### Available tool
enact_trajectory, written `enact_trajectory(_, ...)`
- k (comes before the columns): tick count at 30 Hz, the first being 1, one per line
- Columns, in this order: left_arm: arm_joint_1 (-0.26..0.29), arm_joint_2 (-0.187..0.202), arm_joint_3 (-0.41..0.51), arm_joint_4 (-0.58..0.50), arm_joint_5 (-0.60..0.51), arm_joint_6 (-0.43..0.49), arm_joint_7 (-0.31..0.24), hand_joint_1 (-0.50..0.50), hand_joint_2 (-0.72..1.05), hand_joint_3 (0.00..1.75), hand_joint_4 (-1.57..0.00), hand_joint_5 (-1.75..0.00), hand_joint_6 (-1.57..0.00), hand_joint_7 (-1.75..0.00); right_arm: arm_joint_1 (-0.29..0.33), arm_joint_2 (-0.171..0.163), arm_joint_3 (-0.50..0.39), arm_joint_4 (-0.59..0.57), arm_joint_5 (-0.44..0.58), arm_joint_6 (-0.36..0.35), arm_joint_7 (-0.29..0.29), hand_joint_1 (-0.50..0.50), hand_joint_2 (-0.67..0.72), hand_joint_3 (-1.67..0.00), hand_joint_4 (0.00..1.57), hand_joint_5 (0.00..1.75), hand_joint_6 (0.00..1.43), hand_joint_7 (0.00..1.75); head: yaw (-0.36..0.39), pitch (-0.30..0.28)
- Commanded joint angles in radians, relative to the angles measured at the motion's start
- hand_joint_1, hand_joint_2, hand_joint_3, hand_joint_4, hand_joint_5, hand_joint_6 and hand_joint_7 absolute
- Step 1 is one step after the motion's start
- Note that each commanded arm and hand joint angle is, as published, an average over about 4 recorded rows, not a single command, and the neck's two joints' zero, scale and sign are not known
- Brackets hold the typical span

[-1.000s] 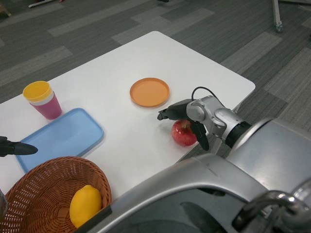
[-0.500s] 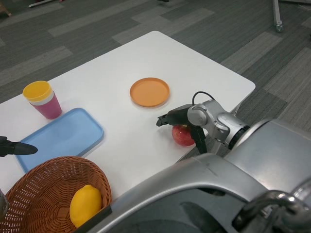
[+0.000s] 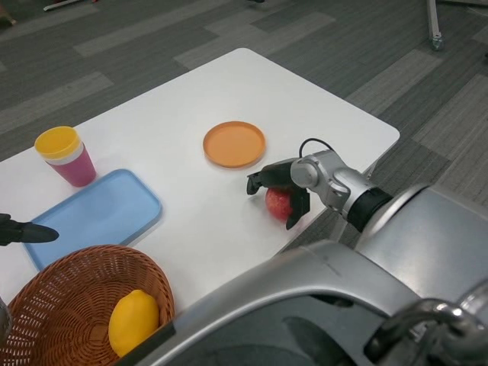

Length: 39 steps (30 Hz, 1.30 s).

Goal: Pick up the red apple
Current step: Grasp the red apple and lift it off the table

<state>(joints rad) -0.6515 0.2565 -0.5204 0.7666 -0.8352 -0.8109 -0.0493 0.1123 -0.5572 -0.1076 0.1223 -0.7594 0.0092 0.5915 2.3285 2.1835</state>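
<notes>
The red apple (image 3: 277, 204) sits on the white table (image 3: 191, 99) near its front right edge. My right hand (image 3: 280, 185) is curled over it from the right: the fingers (image 3: 259, 178) arch over the apple's top and far side, and the thumb (image 3: 296, 210) presses its near side. The hand hides the apple's upper part. My left hand (image 3: 21, 232) waits at the picture's left edge, above the table beside the blue tray, fingers stretched out and holding nothing.
An orange plate (image 3: 234, 143) lies just beyond the apple. A blue tray (image 3: 95, 213) lies at the left, with stacked yellow and pink cups (image 3: 66, 156) behind it. A wicker basket (image 3: 72, 301) holding a lemon (image 3: 133, 320) stands at the front left.
My right hand has closed down around the apple, its thumb swinging in against the fruit. The apple has shifted slightly left. The left hand has not moved.
</notes>
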Motion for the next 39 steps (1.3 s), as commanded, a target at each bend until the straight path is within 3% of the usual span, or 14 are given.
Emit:
enact_trajectory(1, 0.014, 0.009, 0.003, -0.006, 0.001, -0.004, -0.003, -0.50, -0.55, 0.04, 0.00, 0.00, -0.01, -0.14, -0.007, 0.000, -0.012, 0.023, 0.000, -0.002, -0.004, -0.33, -0.35, -0.83, 0.00, 0.00, 0.00, 0.56, -0.003, -0.002)
enact_trajectory(9, 0.014, 0.009, 0.002, -0.003, 0.001, -0.003, -0.003, -0.50, -0.55, 0.07, 0.00, 0.00, -0.01, -0.14, -0.003, 0.004, -0.025, 0.058, -0.001, -0.002, -0.001, -0.33, -0.35, -0.95, 0.00, 0.00, 0.00, 0.63, -0.005, -0.005)
enact_trajectory(10, 0.014, 0.009, 0.002, -0.002, 0.001, -0.004, -0.003, -0.50, -0.55, 0.04, 0.00, 0.00, 0.00, -0.14, -0.003, 0.003, -0.025, 0.062, -0.001, -0.002, -0.001, -0.33, -0.35, -0.95, 0.00, 0.07, 0.00, 0.63, -0.005, -0.005)
enact_trajectory(12, 0.013, 0.008, 0.002, 0.000, 0.001, -0.003, -0.003, -0.50, -0.55, 0.02, 0.00, 0.00, 0.00, -0.14, -0.003, 0.001, -0.026, 0.069, -0.001, -0.002, -0.001, -0.33, -0.38, -0.99, 0.00, 0.41, 0.00, 0.66, -0.004, -0.005)
enact_trajectory(14, 0.011, 0.007, 0.002, 0.000, 0.001, -0.003, -0.003, -0.50, -0.55, 0.04, 0.00, 0.00, 0.00, -0.14, -0.004, -0.003, -0.026, 0.077, -0.001, -0.002, -0.001, -0.33, -0.41, -1.07, 0.03, 0.97, 0.00, 0.73, -0.005, -0.006)
enact_trajectory(16, 0.009, 0.007, 0.002, 0.001, 0.001, -0.003, -0.003, -0.50, -0.55, 0.04, 0.00, 0.00, 0.00, -0.14, -0.006, -0.005, -0.026, 0.092, -0.002, -0.002, -0.001, -0.31, -0.45, -1.11, 0.06, 1.48, 0.00, 0.96, -0.005, -0.007)
enact_trajectory(18, 0.006, 0.006, 0.002, 0.002, 0.001, -0.002, -0.003, -0.50, -0.55, 0.07, 0.00, 0.00, 0.00, -0.14, -0.007, -0.007, -0.027, 0.108, -0.003, -0.002, -0.001, -0.27, -0.49, -1.13, 0.09, 1.72, 0.00, 1.24, -0.005, -0.009)
enact_trajectory(20, 0.004, 0.005, 0.002, 0.004, 0.000, -0.002, -0.003, -0.50, -0.55, 0.09, 0.00, 0.00, 0.00, -0.14, -0.011, -0.007, -0.028, 0.119, -0.003, -0.002, -0.002, -0.25, -0.53, -1.17, 0.17, 1.72, 0.00, 1.41, -0.006, -0.012)
enact_trajectory(23, -0.001, 0.004, 0.001, 0.010, -0.001, -0.002, -0.003, -0.50, -0.55, 0.09, 0.00, 0.00, 0.00, -0.14, -0.014, -0.008, -0.031, 0.126, -0.002, -0.002, -0.006, -0.23, -0.54, -1.19, 0.57, 1.60, 0.00, 1.66, -0.008, -0.017)
enact_trajectory(25, -0.005, 0.004, 0.000, 0.015, -0.001, -0.002, -0.003, -0.50, -0.55, 0.09, 0.00, 0.00, 0.00, -0.14, -0.016, -0.009, -0.033, 0.128, -0.001, -0.007, -0.009, -0.22, -0.54, -1.19, 0.69, 1.55, 0.02, 1.64, -0.008, -0.018)
enact_trajectory(33, -0.014, 0.004, -0.005, 0.026, -0.003, -0.002, -0.003, -0.50, -0.55, 0.09, 0.00, 0.00, 0.00, -0.16, -0.020, -0.003, -0.063, 0.121, 0.030, -0.058, -0.055, -0.21, -0.54, -1.17, 0.69, 1.45, 0.22, 1.54, -0.008, -0.019)
enact_trajectory(39, -0.014, 0.004, -0.007, 0.026, -0.004, -0.002, -0.003, -0.50, -0.55, 0.09, 0.00, 0.00, 0.00, -0.14, -0.010, 0.005, -0.091, 0.054, 0.073, -0.101, -0.093, -0.21, -0.57, -1.19, 0.69, 1.45, 0.21, 1.55, 0.002, -0.006)
